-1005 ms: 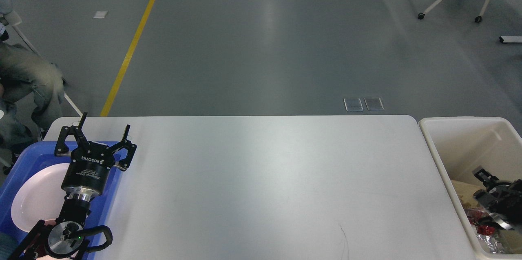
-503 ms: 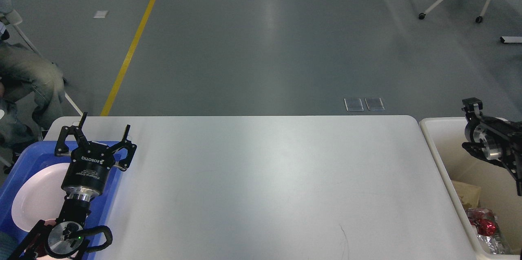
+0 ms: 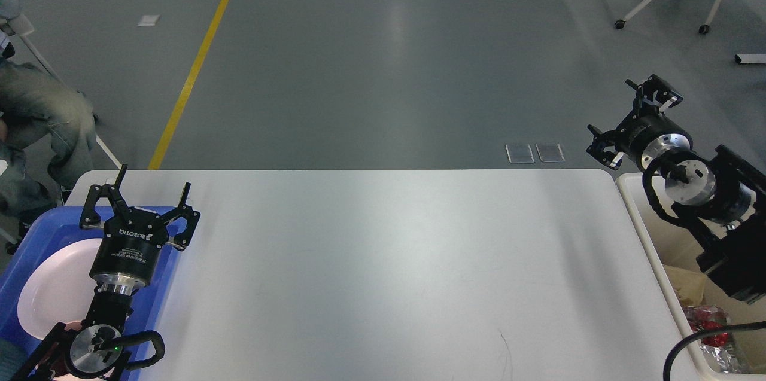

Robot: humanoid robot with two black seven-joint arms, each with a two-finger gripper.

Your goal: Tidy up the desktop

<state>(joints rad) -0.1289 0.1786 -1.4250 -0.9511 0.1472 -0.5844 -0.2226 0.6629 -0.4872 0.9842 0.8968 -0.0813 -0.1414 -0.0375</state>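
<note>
White worktop (image 3: 383, 273) fills centre frame. Left gripper (image 3: 152, 186) at its left edge, above the blue tray (image 3: 36, 237) holding a white plate (image 3: 54, 285), fingers spread, empty. Right gripper (image 3: 628, 115) beyond worktop's far-right corner, fingers spread, empty, near cream bin (image 3: 652, 249).

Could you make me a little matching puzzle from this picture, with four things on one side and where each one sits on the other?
Things:
1. white plate
2. left tool
3. right tool
4. red and silver wrappers

Places:
A. inside the cream bin
B. lying in the blue tray
C. raised near the desktop's far right corner
D. above the blue tray's far edge, fingers spread

Pairs: 1-B, 2-D, 3-C, 4-A
</note>
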